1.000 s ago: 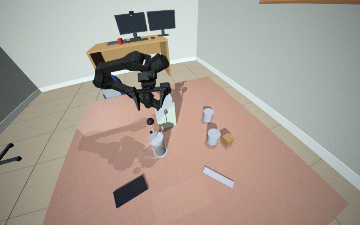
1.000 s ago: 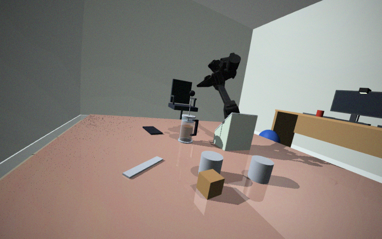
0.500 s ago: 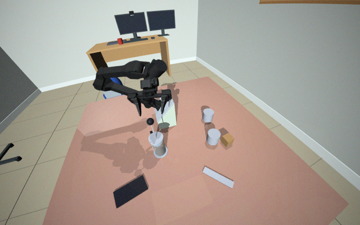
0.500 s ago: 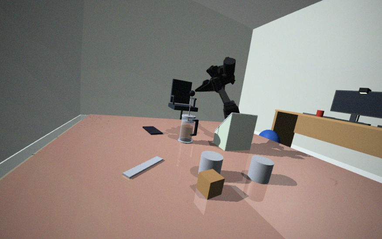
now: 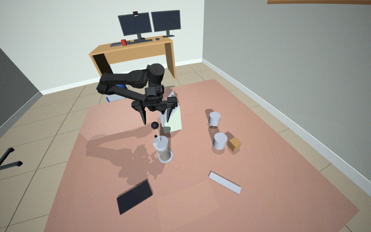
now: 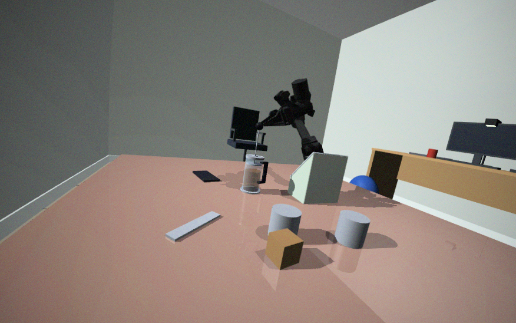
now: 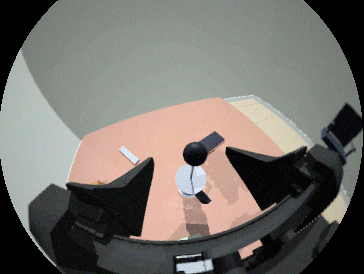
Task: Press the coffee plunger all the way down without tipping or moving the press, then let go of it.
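Just ahead of the wide-open, empty pincer (image 7: 189, 181), the raised plunger knob (image 7: 194, 152).

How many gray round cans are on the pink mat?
2. One cylinder stands farther back, to the right of the pale box. The other cylinder stands nearer, right beside the brown cube. None seems hidden.

Arm (image 5: 124, 81): matte black throughout, built of blocky angular links joined by rounded cylindrical joint housings, the largest a drum shape at upper centre of the top view. Hand (image 5: 156, 116): black crossbar carrying two tapered, pointed fingers (image 5: 142, 116); a small pale rectangular marking shows on its body at lower centre of the wrist view.
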You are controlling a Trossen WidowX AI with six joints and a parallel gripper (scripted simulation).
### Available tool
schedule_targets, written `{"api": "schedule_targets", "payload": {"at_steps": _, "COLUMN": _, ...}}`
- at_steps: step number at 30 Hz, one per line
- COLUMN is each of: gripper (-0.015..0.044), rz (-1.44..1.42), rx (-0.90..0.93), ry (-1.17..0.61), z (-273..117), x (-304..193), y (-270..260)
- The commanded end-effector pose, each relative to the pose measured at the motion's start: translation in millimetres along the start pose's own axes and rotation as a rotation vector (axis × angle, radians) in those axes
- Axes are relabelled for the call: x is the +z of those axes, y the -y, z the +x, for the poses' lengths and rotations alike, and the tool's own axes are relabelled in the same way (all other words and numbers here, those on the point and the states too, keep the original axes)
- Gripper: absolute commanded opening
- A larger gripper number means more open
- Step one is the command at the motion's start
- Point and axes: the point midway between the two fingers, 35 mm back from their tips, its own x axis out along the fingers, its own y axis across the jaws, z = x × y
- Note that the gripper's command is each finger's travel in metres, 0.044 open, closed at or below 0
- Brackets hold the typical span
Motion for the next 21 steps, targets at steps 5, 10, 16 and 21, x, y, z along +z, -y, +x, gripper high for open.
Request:
{"api": "schedule_targets", "payload": {"at_steps": 5, "gripper": 0.0440, "rz": -0.002, "rx": -0.006, "ry": 0.011, "z": 10.7, "x": 1.8, "y": 5.4}}
{"api": "schedule_targets", "payload": {"at_steps": 10, "gripper": 0.0361, "rz": -0.002, "rx": -0.007, "ry": 0.012, "z": 11.6, "x": 2.1, "y": 6.0}}
{"api": "schedule_targets", "payload": {"at_steps": 16, "gripper": 0.0204, "rz": -0.002, "rx": -0.007, "ry": 0.012, "z": 11.6, "x": 2.1, "y": 6.0}}
{"api": "schedule_targets", "payload": {"at_steps": 21, "gripper": 0.0125, "rz": -0.002, "rx": -0.007, "ry": 0.012, "z": 11.6, "x": 2.1, "y": 6.0}}
